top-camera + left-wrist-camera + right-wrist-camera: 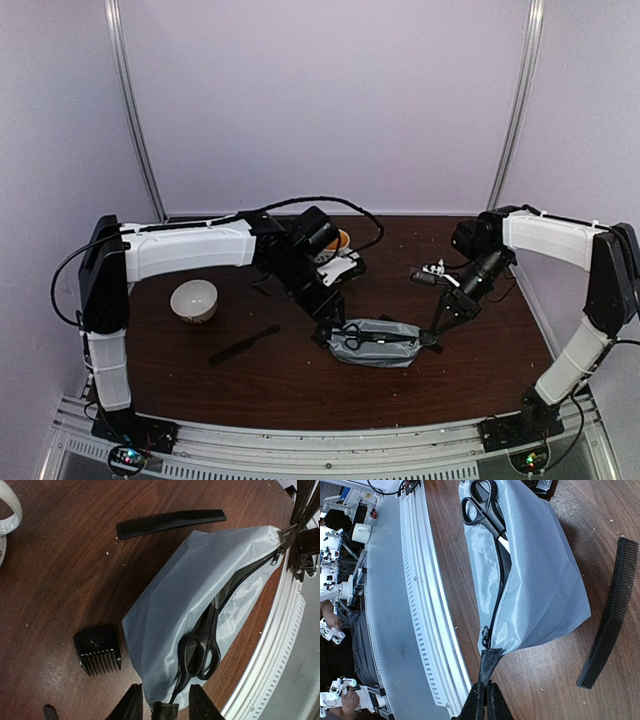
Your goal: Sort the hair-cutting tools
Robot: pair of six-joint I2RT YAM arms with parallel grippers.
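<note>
A grey zip pouch (378,343) (200,580) (535,565) lies near the table's front. Black-handled scissors (201,649) (480,504) stick handles-first out of its open zip. My left gripper (165,707) (325,330) is open at the pouch's left end, fingers either side of a black tab without pinching it. My right gripper (485,700) (436,338) is shut on the black tab at the zip's other end. One black comb (170,522) (610,615) lies beyond the pouch, another comb (244,345) to the left. A small black block (97,650) rests beside the pouch.
A white bowl (194,300) stands at the left. A patterned mug (345,268) sits behind the left arm, partly hidden. The metal rail (330,440) (430,605) runs along the table's near edge, close to the pouch.
</note>
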